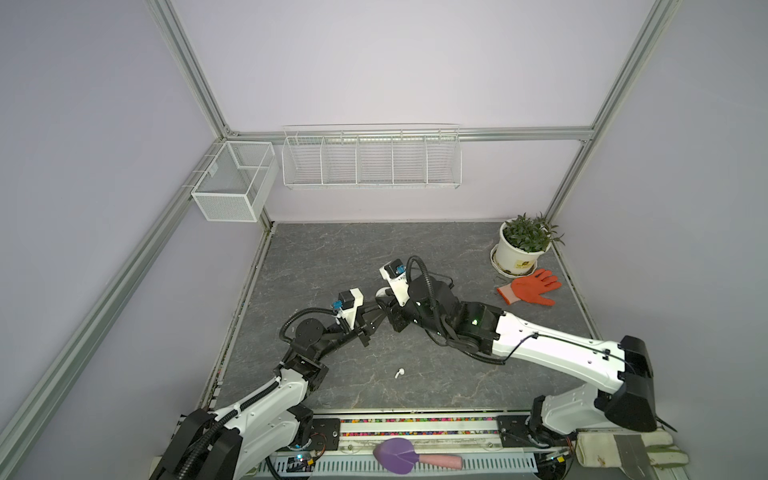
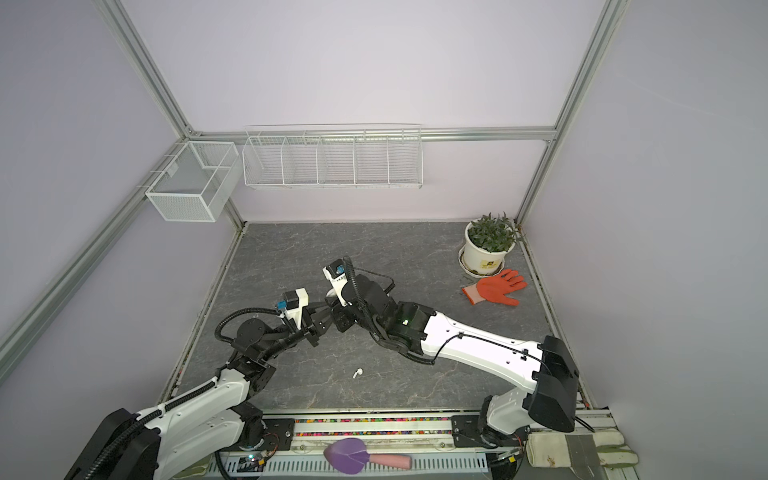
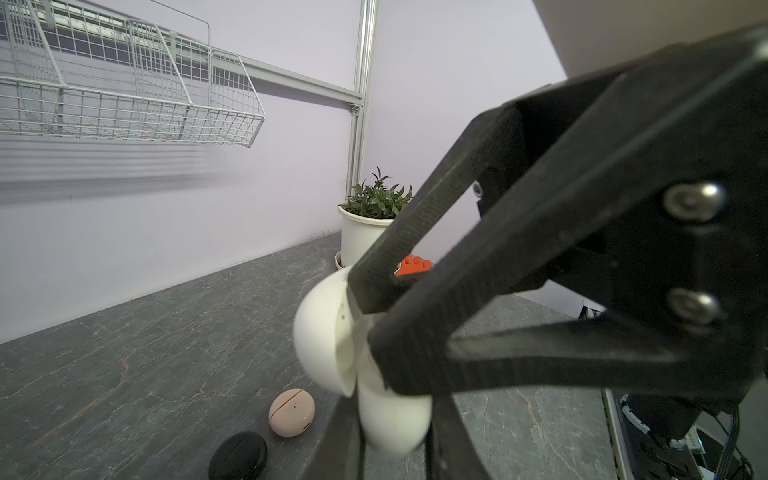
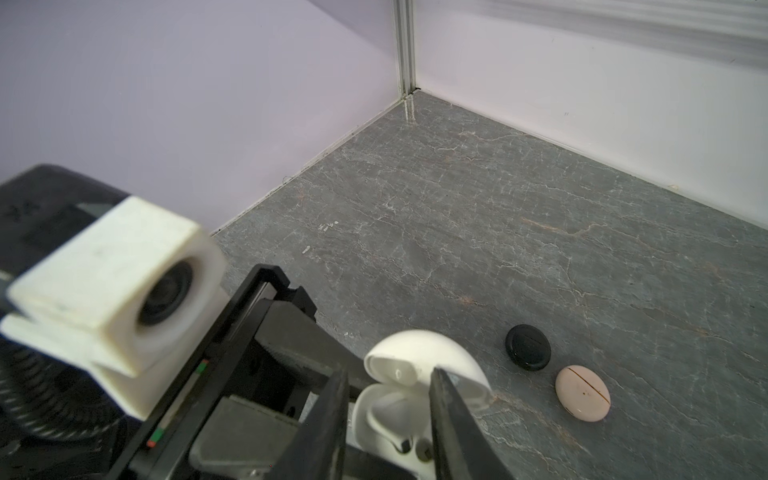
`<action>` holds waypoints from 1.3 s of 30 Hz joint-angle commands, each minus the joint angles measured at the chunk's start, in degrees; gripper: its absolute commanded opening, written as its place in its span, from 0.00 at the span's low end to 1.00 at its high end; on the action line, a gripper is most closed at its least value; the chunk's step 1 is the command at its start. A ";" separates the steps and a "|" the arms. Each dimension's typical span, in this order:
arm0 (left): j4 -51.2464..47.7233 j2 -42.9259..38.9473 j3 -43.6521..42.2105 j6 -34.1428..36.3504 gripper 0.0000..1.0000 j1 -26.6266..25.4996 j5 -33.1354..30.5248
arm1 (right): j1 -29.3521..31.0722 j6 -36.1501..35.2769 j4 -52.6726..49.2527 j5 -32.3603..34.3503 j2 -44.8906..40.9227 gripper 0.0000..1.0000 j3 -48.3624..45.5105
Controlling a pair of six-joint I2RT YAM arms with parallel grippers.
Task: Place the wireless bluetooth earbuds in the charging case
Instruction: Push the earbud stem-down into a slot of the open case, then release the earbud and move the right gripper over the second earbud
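Lying alone on the grey table point(image 1: 332, 257), one white earbud point(image 1: 400, 372) is seen in both top views, below the centre of the frame and well apart from both grippers. The left gripper point(image 3: 363, 320) is clamped on the white charging case point(image 3: 324, 332), which is held near the middle of the top views with its lid swung open. The right gripper point(image 4: 388, 374) is placed just over the open case. In the right wrist view its jaws are seen standing apart, and nothing is gripped between them. Hollow seats are visible in the case's base, but whether an earbud is seated there cannot be told.

A closed black case point(image 4: 528, 347) and a closed pale pink case point(image 4: 582, 392) are seen on the table near the white one. They are set close together but not touching. In the top views they are hidden behind the right arm.

A potted plant point(image 1: 519, 249) is found at the upper right of the table, and an orange glove point(image 1: 532, 286) is laid just below it in the frame.
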 commanded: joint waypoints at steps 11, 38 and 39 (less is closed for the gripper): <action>-4.25 -5.34 -0.15 -0.34 0.00 -0.26 -0.92 | -0.82 -8.02 -11.81 -8.36 -11.81 0.40 -4.09; -6.33 -9.17 -4.56 -4.59 0.00 1.13 -18.45 | 4.42 5.51 -6.42 -6.69 9.01 0.59 -19.72; -6.97 -9.67 -4.43 -4.67 0.00 1.59 -18.39 | 4.56 5.22 -6.38 -5.89 9.20 0.60 -19.36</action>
